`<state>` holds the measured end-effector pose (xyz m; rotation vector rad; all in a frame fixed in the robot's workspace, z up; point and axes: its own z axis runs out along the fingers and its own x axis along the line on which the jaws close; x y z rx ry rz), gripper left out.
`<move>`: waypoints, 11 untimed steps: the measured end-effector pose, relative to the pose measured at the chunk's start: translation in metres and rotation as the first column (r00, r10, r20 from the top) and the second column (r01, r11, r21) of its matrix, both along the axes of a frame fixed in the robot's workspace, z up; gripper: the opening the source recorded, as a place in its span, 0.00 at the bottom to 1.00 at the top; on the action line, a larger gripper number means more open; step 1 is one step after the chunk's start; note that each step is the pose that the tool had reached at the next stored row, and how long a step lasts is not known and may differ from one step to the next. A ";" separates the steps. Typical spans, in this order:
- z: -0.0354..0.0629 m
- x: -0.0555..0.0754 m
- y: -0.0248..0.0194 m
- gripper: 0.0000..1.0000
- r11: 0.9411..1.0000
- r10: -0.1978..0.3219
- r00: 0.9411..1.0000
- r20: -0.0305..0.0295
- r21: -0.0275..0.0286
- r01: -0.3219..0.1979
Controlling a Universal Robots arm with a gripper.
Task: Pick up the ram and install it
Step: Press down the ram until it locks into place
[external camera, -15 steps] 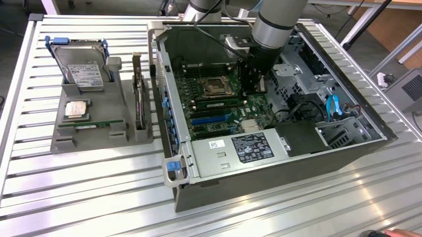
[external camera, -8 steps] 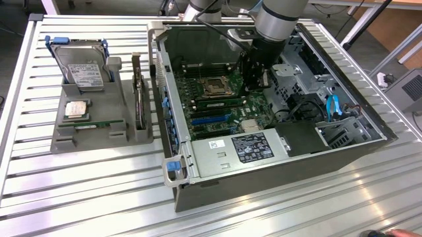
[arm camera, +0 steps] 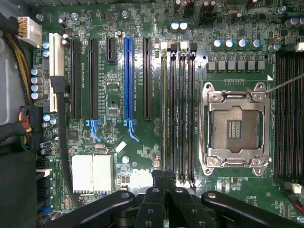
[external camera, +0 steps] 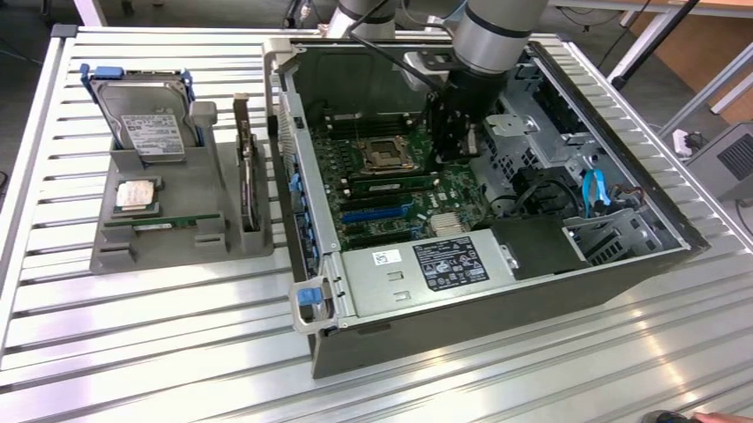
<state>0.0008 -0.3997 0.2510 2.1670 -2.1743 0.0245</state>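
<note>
Gripper [arm camera: 164, 187], fingers pressed together, poised directly over the ram [arm camera: 165, 109], which sits edge-on in a slot beside the CPU socket [arm camera: 235, 128], its long axis running straight away from the fingertips.

At the top centre of the exterior view, the arm [external camera: 488, 31] is a thick silver-grey cylinder that continues into a black wrist block. A black cable runs alongside it. Along the wrist view's lower edge, the gripper [arm camera: 164, 178] is matte black, with curved linkage bars studded with round pivot screws.
</note>
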 end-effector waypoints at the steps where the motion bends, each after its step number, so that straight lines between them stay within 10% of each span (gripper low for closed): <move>1: 0.0000 -0.001 0.0000 0.11 1.000 0.000 1.000 0.000 0.000 0.000; 11: -0.0001 -0.043 -0.0009 0.11 1.000 0.000 1.000 0.001 0.000 0.000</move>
